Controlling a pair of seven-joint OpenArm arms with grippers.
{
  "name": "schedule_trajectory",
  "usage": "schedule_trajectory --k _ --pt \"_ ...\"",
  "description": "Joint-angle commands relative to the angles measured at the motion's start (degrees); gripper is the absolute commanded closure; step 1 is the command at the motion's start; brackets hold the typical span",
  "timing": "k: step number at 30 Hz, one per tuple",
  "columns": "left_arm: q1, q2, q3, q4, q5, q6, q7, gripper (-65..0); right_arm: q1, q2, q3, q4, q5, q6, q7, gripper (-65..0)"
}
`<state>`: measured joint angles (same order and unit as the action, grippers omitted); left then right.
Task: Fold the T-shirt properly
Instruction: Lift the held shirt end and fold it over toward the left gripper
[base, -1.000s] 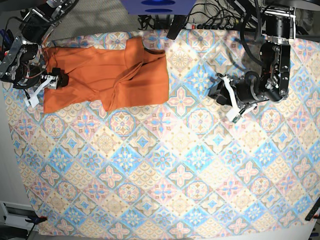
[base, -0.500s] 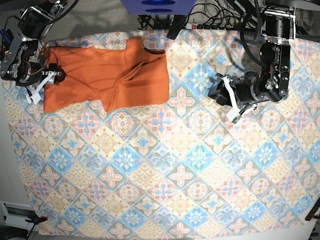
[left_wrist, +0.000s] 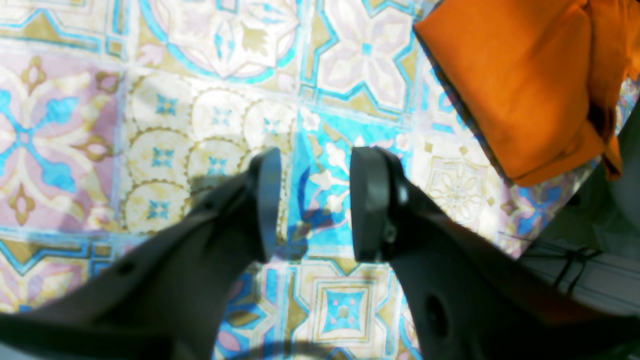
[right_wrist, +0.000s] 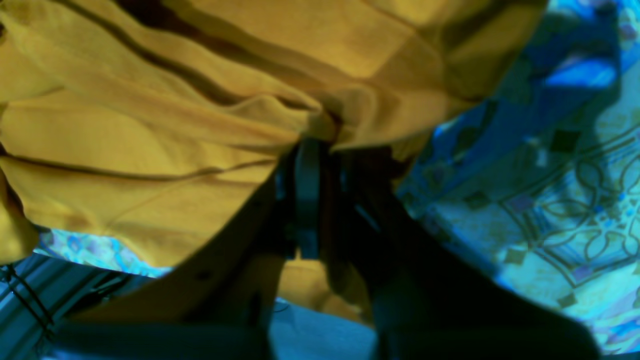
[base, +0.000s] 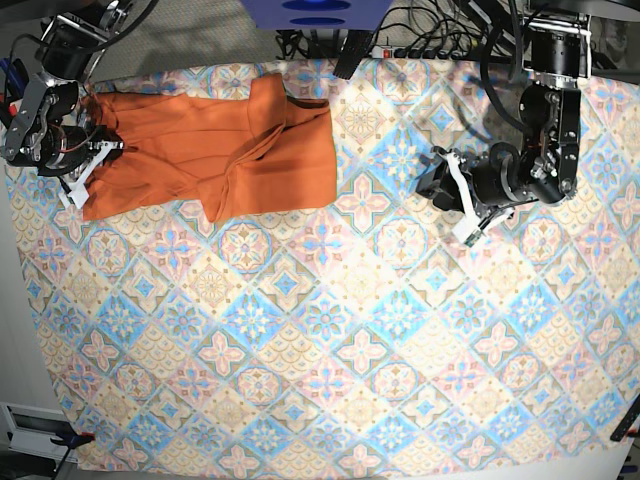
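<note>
The orange T-shirt (base: 220, 150) lies partly folded at the table's far left in the base view. My right gripper (base: 100, 150) is at its left edge. In the right wrist view the jaws of this gripper (right_wrist: 320, 150) are shut on a bunched fold of the T-shirt (right_wrist: 150, 115). My left gripper (base: 450, 195) hovers over the tablecloth well to the right of the shirt. Its fingers (left_wrist: 310, 200) stand open with nothing between them. A corner of the T-shirt (left_wrist: 525, 85) shows at the upper right of the left wrist view.
The blue-and-beige patterned tablecloth (base: 330, 330) covers the whole table. Cables and a power strip (base: 430, 45) run along the back edge, beside a blue object (base: 315, 12). The table's left edge is close to my right arm.
My right gripper went from wide open to shut on the shirt's left edge, and that edge has shifted slightly. The left arm has not moved.
</note>
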<state>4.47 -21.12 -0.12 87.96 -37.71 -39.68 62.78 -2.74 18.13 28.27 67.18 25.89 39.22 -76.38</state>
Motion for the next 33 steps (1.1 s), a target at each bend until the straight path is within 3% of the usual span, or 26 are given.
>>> schedule_trajectory --k 1,6,10,20,25,27,33 --pt "-0.65 -0.72 -0.36 0.70 -0.84 -0.32 -0.85 -21.2 -0.64 -1.21 -0.89 -0.50 0.35 0.78 -3.31 -1.6" --pt "-0.82 -0.99 -0.36 0.70 -0.75 -0.32 -0.85 -21.2 -0.82 -2.00 -0.89 10.76 -3.96 0.78 -3.62 -1.5" --pt "-0.73 -0.90 -0.36 0.70 2.68 -0.32 -0.85 -21.2 -0.99 -4.64 -0.89 20.78 -6.68 0.78 -3.62 -1.5" --pt "0.50 -0.81 -0.45 0.78 7.25 -0.32 -0.85 -21.2 -1.17 -6.04 -0.89 26.14 -7.12 0.78 -3.62 -1.5" --pt "0.50 -0.81 -0.45 0.78 7.87 -0.32 -0.85 -21.2 -4.69 -6.13 -4.14 37.92 -7.12 0.78 -3.62 -1.5" --pt "0.50 -0.81 -0.45 0.78 7.87 -0.32 -0.85 -21.2 -5.92 -7.54 -4.32 41.26 -7.12 0.78 -3.62 -1.5" --pt "0.50 -0.81 -0.45 0.78 7.96 -0.32 -0.85 -21.2 -6.88 -8.33 -10.56 42.23 -7.12 0.78 -3.62 -1.5"
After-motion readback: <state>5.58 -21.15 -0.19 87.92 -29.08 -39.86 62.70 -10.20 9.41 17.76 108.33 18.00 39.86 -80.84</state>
